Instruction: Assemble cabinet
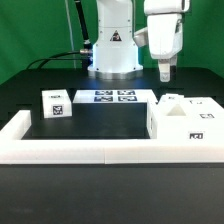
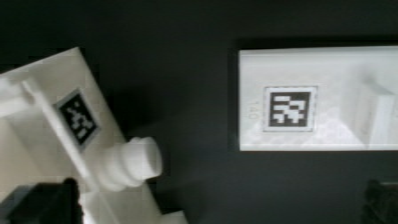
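Note:
The cabinet parts are white pieces with black-and-white tags. A large box part (image 1: 186,118) stands on the exterior view's right, inside the border rail. A small tagged cube (image 1: 55,104) stands on the left. My gripper (image 1: 165,71) hangs over the bare table near the large part, not touching it. In the wrist view a tagged panel (image 2: 71,110) with a round knob (image 2: 128,160) lies beside a second tagged box part (image 2: 294,100), with a dark gap between them. My gripper (image 2: 214,205) is open and empty, with its dark fingertips (image 2: 45,200) at the frame's edges.
A long low white border rail (image 1: 80,150) runs along the front and both sides of the black table. The marker board (image 1: 112,96) lies flat in front of the robot base (image 1: 113,45). Cables trail at the back left.

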{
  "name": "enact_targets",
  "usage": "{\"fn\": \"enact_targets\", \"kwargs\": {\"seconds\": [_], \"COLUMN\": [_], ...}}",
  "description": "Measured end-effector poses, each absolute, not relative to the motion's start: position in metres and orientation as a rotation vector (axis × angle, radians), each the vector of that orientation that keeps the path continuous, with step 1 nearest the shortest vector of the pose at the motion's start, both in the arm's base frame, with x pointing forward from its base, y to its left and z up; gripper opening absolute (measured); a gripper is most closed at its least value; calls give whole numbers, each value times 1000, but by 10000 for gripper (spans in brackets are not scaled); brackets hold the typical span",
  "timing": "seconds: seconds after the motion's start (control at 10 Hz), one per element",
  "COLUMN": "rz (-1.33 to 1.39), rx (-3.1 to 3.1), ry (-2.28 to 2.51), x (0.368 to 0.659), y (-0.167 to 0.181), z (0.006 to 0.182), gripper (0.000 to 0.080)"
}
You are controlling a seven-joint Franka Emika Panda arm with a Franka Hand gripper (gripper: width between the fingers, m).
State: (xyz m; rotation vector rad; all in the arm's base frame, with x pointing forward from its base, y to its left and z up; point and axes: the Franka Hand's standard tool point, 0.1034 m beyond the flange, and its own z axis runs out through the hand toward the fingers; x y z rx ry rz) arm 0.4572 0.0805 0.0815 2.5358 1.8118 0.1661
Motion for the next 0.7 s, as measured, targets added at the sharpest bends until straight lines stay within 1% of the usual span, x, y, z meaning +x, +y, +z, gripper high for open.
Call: {"fn": "enact_targets", "kwargs": {"seconds": [0.2, 0.3, 0.6, 0.7], "rz": [162, 168, 225, 209], "rx": [2538, 2541, 2555, 2568], "ry": [1813, 1814, 1826, 1830], "x": [456, 454, 414, 409], "y": [81, 82, 90, 90], "z": [80, 77, 55, 48], "gripper": [797, 797, 797, 797]}}
